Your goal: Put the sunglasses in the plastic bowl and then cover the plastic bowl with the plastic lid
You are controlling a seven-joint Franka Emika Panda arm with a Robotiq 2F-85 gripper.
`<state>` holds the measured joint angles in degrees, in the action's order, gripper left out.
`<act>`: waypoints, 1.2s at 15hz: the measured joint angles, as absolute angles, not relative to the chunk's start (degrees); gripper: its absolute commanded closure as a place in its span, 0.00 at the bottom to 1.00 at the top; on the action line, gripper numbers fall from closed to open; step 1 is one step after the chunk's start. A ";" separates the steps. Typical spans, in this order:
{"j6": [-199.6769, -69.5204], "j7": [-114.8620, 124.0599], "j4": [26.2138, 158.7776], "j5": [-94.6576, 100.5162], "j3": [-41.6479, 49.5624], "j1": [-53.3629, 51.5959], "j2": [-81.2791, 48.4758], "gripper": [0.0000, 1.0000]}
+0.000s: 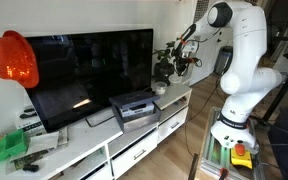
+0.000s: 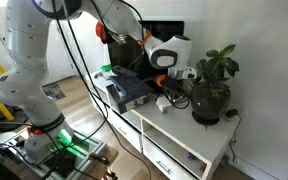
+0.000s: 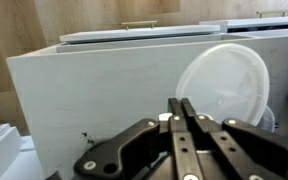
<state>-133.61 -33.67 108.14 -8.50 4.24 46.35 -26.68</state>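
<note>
My gripper (image 3: 181, 104) is shut, its black fingers pressed together with the edge of a plastic lid between them. In the wrist view the round, translucent white plastic lid (image 3: 224, 85) extends just beyond and to the right of the fingertips, over the white cabinet top (image 3: 94, 100). In both exterior views the gripper (image 1: 185, 52) (image 2: 177, 76) hovers above the cabinet's end near the plant. A small whitish bowl (image 1: 160, 88) (image 2: 163, 102) sits below it. I cannot make out the sunglasses.
A potted plant in a dark pot (image 2: 212, 105) stands beside the gripper. A grey box-shaped device (image 1: 136, 108) (image 2: 129, 92) sits on the cabinet next to a large TV (image 1: 94, 70). An orange-red object (image 1: 12, 58) hangs at the far end. Cables trail near the bowl.
</note>
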 measured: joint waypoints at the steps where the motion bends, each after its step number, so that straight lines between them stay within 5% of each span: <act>1: -133.61 -34.47 108.14 -10.81 3.58 46.34 -26.68 0.99; 18: -126.44 -31.62 93.63 -24.44 0.63 46.38 -41.77 0.99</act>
